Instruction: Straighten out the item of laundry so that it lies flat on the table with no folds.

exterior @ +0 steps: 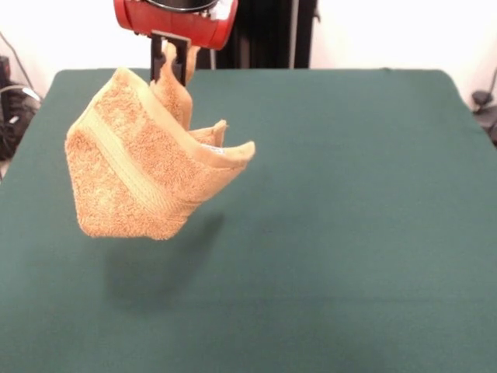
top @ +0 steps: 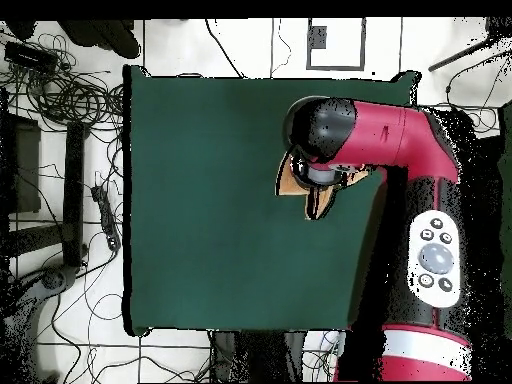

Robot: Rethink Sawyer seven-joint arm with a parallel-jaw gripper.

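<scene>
Gripper (exterior: 172, 66) clamped on upper corner of towel (exterior: 140, 175). Towel hanging below gripper, bunched and folded, clear of table (exterior: 349, 233), shadow on cloth beneath. Paler band running diagonally across hanging face. From overhead, mostly hidden under arm (top: 400, 140); small tan edge showing.

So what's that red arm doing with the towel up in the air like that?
The robot's gripper has pinched one edge of the orange-tan towel and holds it above the green table, clear of the surface, with its shadow on the cloth below. The towel hangs bunched and folded over itself, its paler woven band showing across the front. It is meant to end up spread flat on the table, and that is not yet done.
</scene>
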